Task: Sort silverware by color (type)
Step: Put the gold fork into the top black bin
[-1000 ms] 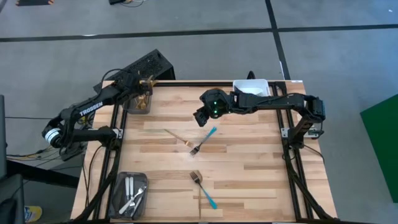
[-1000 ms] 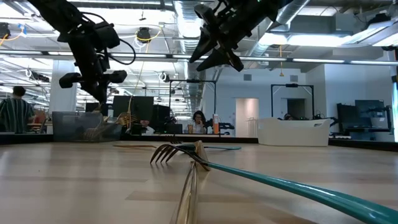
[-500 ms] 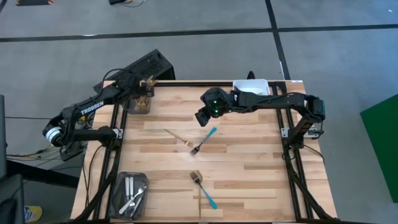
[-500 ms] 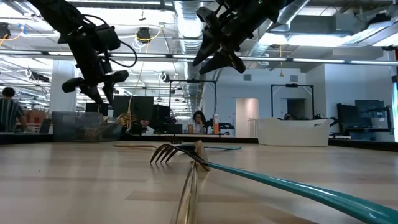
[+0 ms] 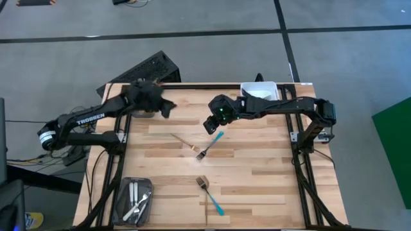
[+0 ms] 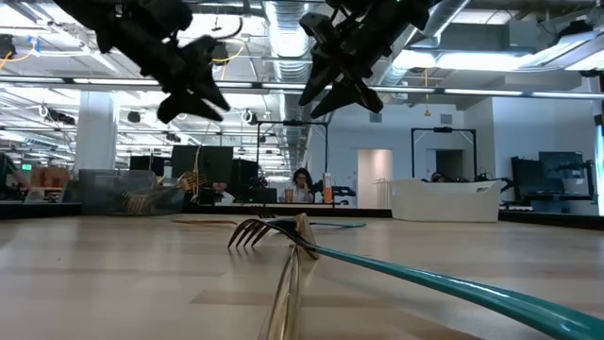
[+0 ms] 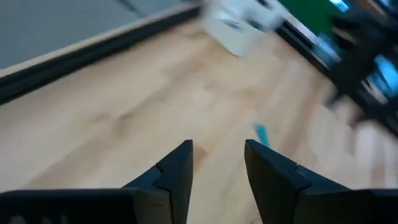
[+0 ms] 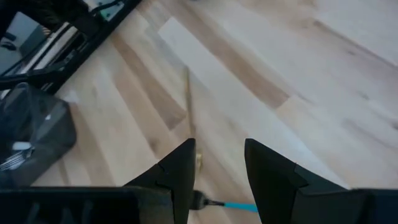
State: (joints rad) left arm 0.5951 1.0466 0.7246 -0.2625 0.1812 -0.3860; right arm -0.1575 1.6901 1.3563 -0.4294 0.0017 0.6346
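Two pairs of silverware lie on the wooden table. At mid-table a gold fork (image 5: 182, 140) meets a blue-handled fork (image 5: 212, 144) at their heads. Toward the near edge, a gold piece (image 5: 202, 182) lies beside a second blue-handled one (image 5: 216, 204), which the low view shows close up (image 6: 425, 277). My right gripper (image 5: 207, 126) hangs open and empty above the mid-table pair, whose gold handle (image 8: 188, 99) and blue handle (image 8: 239, 206) show past its fingers. My left gripper (image 5: 168, 109) is open and empty in the air, left of the right one (image 7: 217, 163).
A dark tray (image 5: 135, 199) holding silver pieces sits at the near left corner. Another dark tray (image 5: 144, 113) at the far left lies mostly under my left arm. A white bin (image 5: 260, 90) stands at the far right.
My left gripper has opened above the far-left tray. It then swung away from the tray toward the table's middle, rising a little and tipping from pointing down to pointing more level. The forks on the table have not moved.
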